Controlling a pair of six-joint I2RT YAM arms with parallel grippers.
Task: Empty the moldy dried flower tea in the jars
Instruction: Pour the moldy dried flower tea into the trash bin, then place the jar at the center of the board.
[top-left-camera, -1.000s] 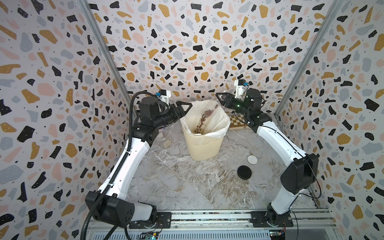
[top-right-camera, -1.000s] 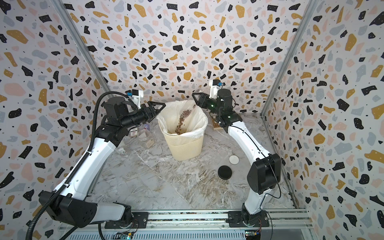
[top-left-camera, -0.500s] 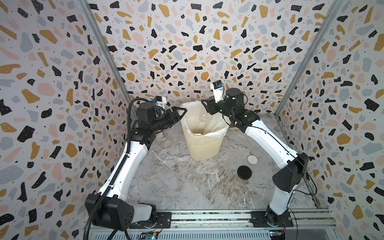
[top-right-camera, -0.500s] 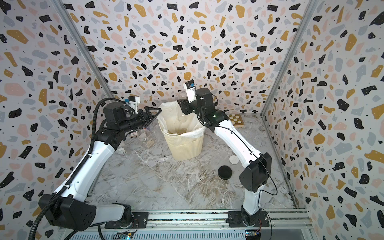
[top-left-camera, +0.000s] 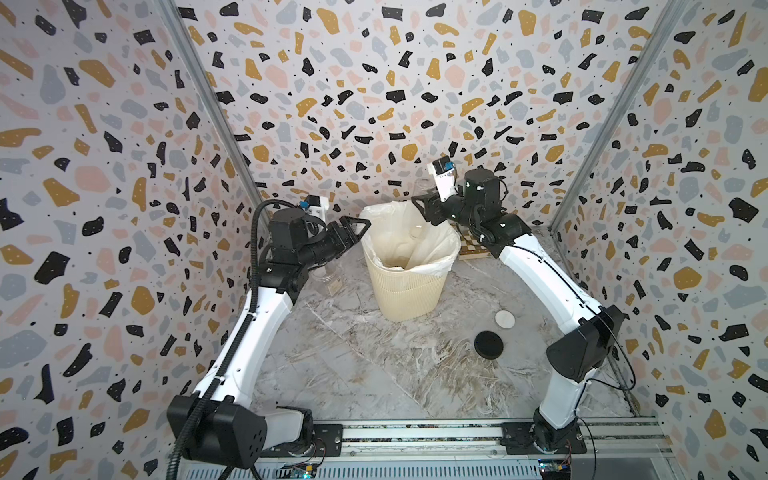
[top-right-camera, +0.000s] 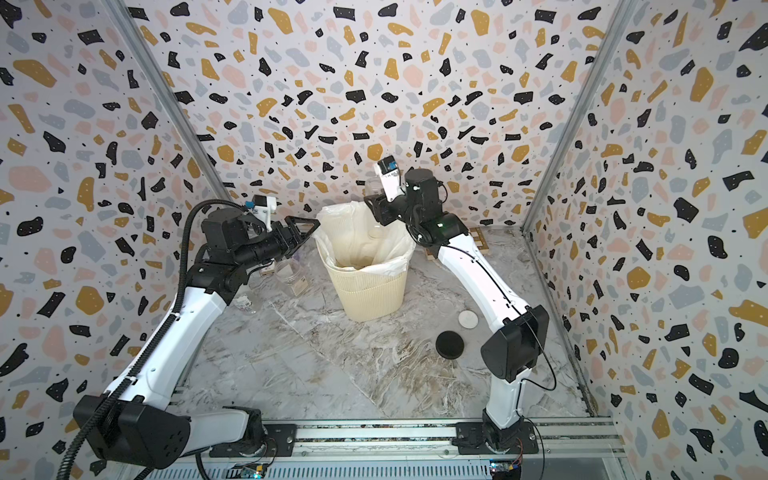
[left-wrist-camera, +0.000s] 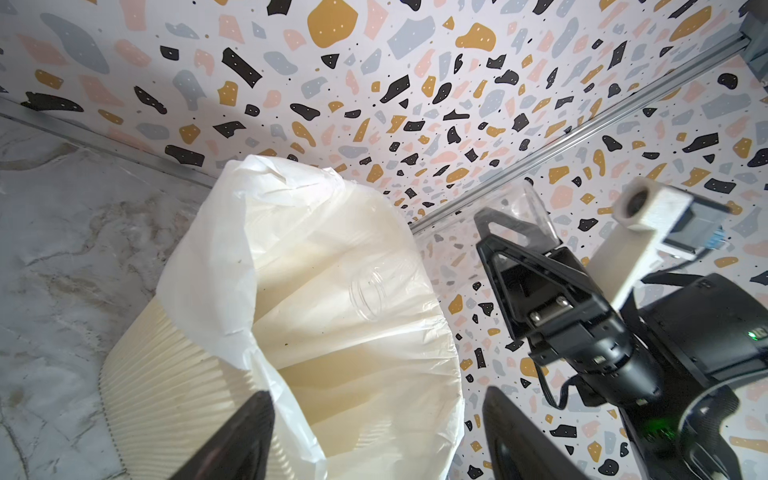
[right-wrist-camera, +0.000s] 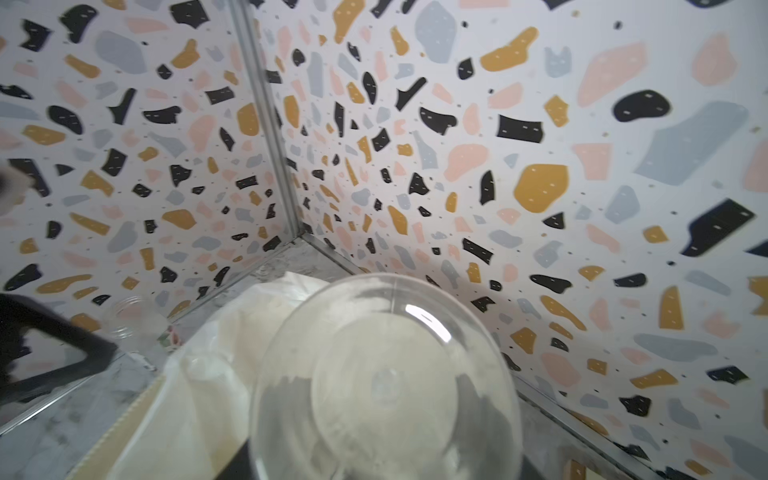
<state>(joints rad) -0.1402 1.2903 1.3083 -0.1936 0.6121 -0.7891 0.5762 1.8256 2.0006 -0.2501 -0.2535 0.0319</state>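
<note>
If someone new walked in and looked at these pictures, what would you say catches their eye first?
Probably the cream ribbed bin with its white bag, standing at the middle back of the table between both arms. Above its rim the right gripper holds a clear jar tipped mouth-down toward the bag. The left gripper hangs open beside the bin, and a black lid and a white lid lie near the right arm.

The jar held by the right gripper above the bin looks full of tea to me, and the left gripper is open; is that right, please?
Not quite: the jar is empty. The right wrist view looks straight through its clear base and shows nothing inside. The rest holds: the right gripper holds it above the bin, and the left gripper is open.
</note>
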